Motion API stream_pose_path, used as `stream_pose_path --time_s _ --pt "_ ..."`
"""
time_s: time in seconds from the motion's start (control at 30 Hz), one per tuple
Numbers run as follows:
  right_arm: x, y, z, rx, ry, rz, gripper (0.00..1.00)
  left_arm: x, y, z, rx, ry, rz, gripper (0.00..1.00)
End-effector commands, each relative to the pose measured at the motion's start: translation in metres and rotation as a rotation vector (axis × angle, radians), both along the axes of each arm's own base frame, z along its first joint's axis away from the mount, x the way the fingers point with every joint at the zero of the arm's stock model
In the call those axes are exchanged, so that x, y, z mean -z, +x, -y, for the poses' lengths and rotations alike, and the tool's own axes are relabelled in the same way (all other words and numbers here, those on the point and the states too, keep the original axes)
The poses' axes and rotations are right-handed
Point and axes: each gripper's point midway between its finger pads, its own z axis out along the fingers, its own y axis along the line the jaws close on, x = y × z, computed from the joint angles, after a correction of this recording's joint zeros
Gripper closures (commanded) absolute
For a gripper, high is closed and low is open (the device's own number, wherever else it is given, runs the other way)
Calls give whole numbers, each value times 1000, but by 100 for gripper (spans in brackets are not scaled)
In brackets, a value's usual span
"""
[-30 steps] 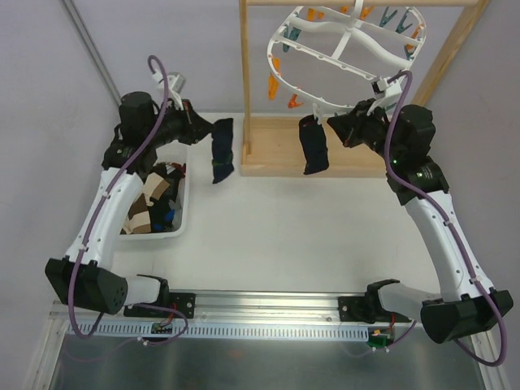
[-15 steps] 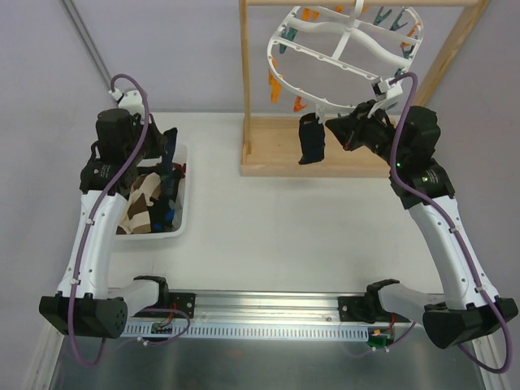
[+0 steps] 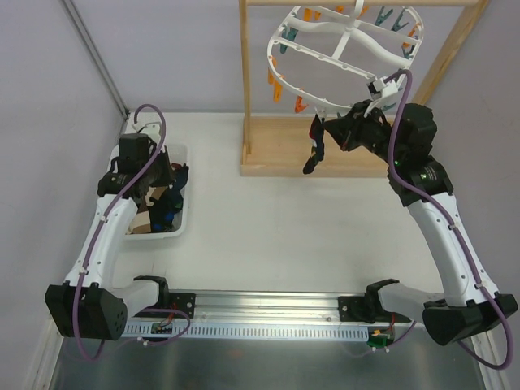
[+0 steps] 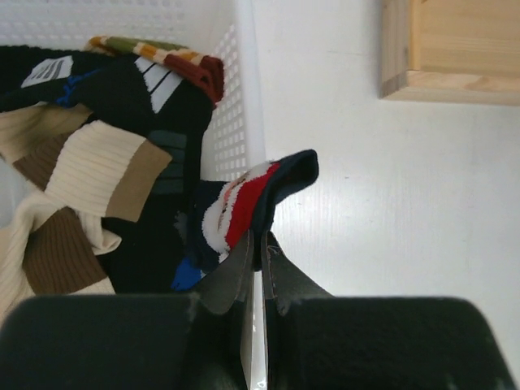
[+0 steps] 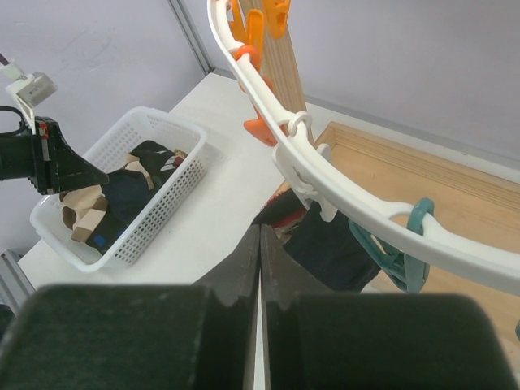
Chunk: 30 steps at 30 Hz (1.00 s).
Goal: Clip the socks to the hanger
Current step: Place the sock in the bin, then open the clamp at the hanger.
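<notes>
My left claw [image 4: 258,244] is pressed together on the navy sock [image 4: 272,183], the one with red and white marks, pinching it by its lower edge. From my tips the sock rises and folds over. It hangs across the perforated wall of the white basket [image 4: 244,97], which runs straight ahead of the claw. Left of the claw, inside the basket, lies a heap of other socks [image 4: 97,162], tan, cream, black and striped. Right of the claw is bare white table [image 4: 390,211]. Far ahead on the right is a corner of the wooden stand [image 4: 455,49].

My right claw [image 5: 260,236] is also pressed together. The edge of a dark sock [image 5: 329,248] sits at its tips, but is not pinched. The rest of the sock bunches just ahead and to the right. Directly above it sweeps the white rim of the hanger [image 5: 370,218]. A teal peg [image 5: 410,248] hangs from the rim just right of the sock. An orange peg [image 5: 262,130] hangs from the rim above my tips. I cannot tell whether any peg grips the sock.
</notes>
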Motion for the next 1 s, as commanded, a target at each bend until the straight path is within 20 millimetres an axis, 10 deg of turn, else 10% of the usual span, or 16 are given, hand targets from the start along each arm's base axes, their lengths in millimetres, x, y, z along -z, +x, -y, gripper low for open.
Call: stream_pose_path --time_s 0.0,0.13,0.27,0.47,0.7,0.97 --pt "-22 -2 -4 -14 17 43 98 13 -5 -26 -133 72 -18 100" --pt "-22 -2 -5 -16 12 40 97 29 -4 -30 -161 79 -67 97" --pt "-25 -4 -4 -12 12 38 94 20 -1 -23 -128 59 -41 55" --pt "-42 -17 -4 -10 31 30 87 -43 -1 -19 -99 38 123 28" --pt "-48 -30 -12 -30 65 8 82 -154 -20 83 310 -184 340 28" --pt "-29 -12 -26 49 114 -66 78 -184 7 199 613 -257 456 28"
